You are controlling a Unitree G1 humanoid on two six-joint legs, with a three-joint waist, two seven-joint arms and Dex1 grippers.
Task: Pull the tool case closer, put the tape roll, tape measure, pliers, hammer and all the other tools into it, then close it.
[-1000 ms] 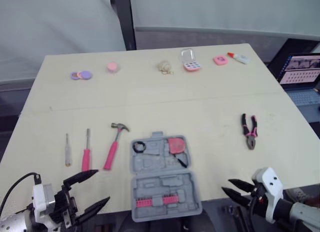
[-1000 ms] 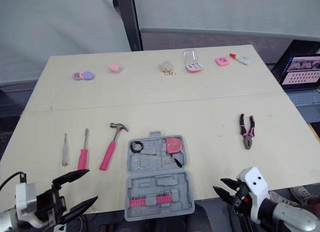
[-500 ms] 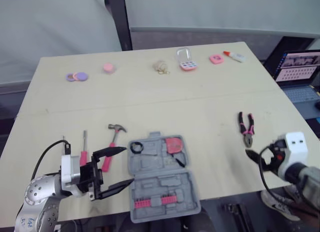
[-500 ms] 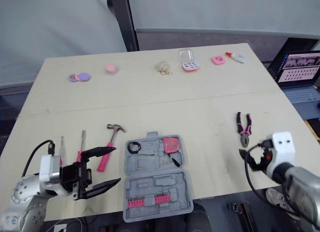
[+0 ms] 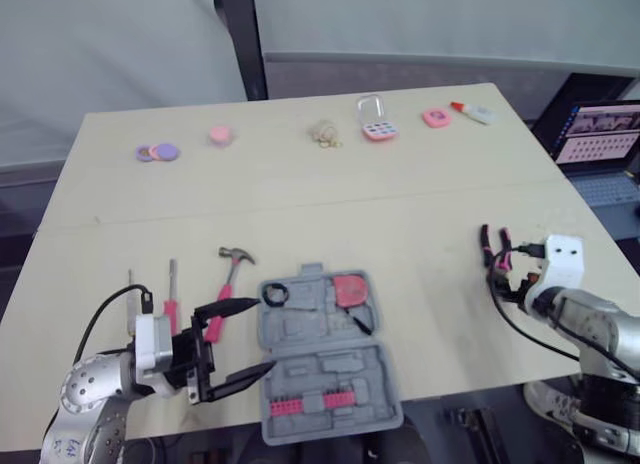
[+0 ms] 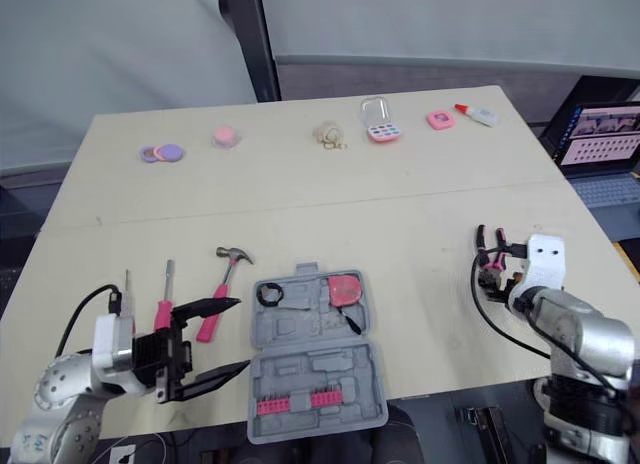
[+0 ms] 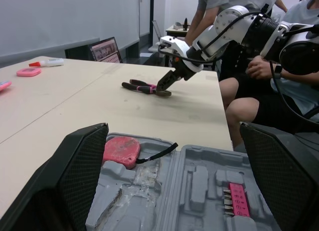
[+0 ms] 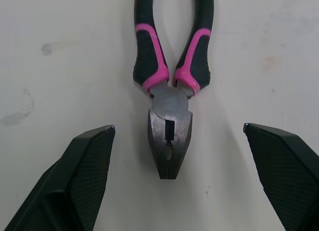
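1. The right hand [image 6: 493, 267] is open, its fingers spread to either side of the pliers [image 8: 168, 111]. The pliers lie flat on the tabletop [image 5: 350, 204], well to the right of the tool case [image 5: 325, 354].
2. Risk: closing on the tapered nose instead of the pivot may squeeze the pliers out forward. Descending too low may drive the fingertips into the surface.
3. The left hand [image 5: 258, 334] is open at the case's left edge. A push there may skew the open case.
4. The tabletop is pale and smooth, with one seam across it. A laptop [image 5: 598, 134] and seated people are nearby.
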